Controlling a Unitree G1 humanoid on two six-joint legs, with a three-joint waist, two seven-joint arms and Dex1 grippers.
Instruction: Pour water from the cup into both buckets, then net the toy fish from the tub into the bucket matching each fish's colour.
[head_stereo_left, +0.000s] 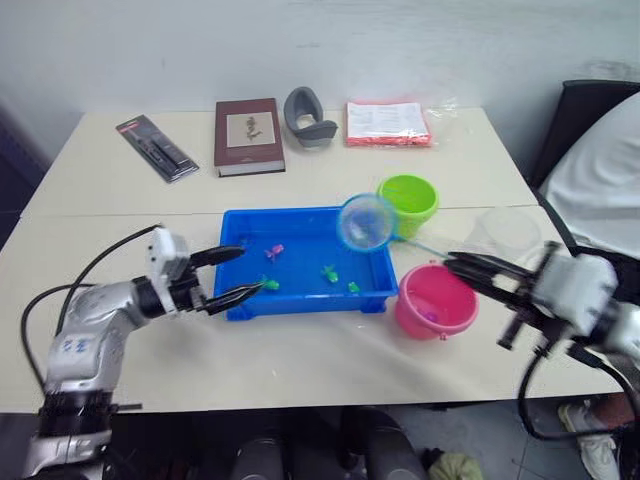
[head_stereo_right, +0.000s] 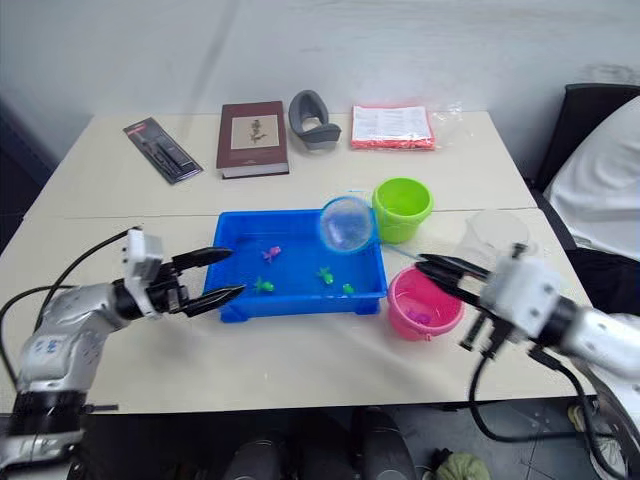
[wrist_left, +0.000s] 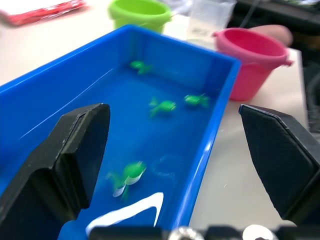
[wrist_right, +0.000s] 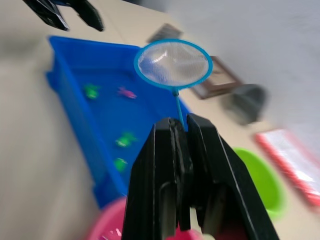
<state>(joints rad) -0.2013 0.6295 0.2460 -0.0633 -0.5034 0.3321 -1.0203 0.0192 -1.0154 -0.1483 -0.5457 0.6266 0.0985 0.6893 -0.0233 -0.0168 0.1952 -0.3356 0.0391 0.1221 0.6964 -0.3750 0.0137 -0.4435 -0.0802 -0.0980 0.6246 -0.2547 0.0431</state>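
The right gripper (head_stereo_left: 452, 264) is clamped on the thin handle of the blue-rimmed round mesh net (head_stereo_left: 366, 222), held above the shallow blue plastic tub (head_stereo_left: 240, 300)'s far right corner. The left gripper (head_stereo_left: 232, 273) is spread apart at the tub's near left corner.

Blue tub (head_stereo_left: 300, 296) sits mid-table, shallow and rectangular, with four green fish (head_stereo_left: 268, 284) and one pink fish (head_stereo_left: 273, 251) scattered across its floor. The net (head_stereo_left: 366, 222), a light blue hoop with fine mesh, hangs tilted above the tub's far right corner. Lime green bucket (head_stereo_left: 409, 203) stands upright just behind that corner; pink bucket (head_stereo_left: 436, 300) stands upright by the tub's right end. The clear cup (head_stereo_left: 507, 235) stands to the right of both buckets.
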